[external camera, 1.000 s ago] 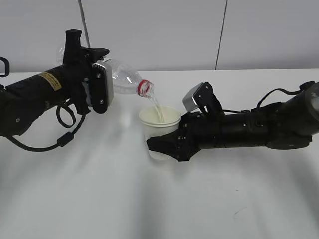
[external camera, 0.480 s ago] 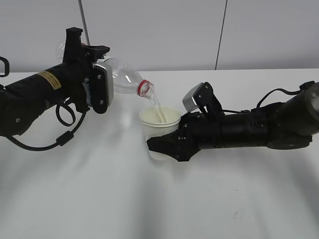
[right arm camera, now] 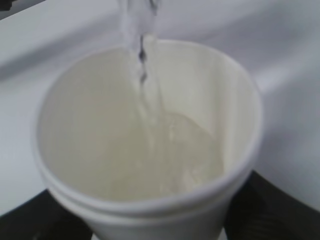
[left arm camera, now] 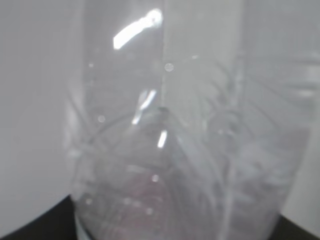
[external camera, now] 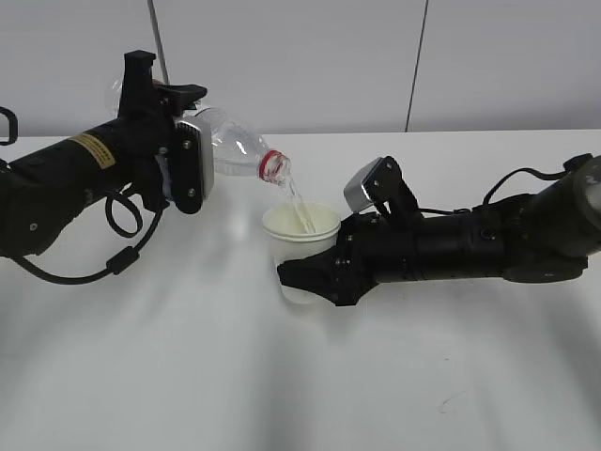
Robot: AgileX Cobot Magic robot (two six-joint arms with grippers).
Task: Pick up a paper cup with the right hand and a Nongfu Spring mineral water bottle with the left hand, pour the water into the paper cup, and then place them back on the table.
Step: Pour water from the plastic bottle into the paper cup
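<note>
Left hand (external camera: pixel 174 160): you see it reach in from the left edge of the table (external camera: pixel 188 376), lying nearly level, its pincer clenched around the body of the Nongfu Spring mineral water bottle (external camera: pixel 239 150).
Bottle: it is tipped neck-down toward the right, its red-ringed mouth just above the cup's rim; a thin stream of water (external camera: pixel 299 202) falls from it.
Right hand (external camera: pixel 315 272): you see it stretch in low from the right edge, pincer grasping the paper cup (external camera: pixel 300 230) by its lower wall.
Cup: upright, near the middle of the table; your right wrist view shows water pooling inside it (right arm camera: pixel 150 150).
</note>
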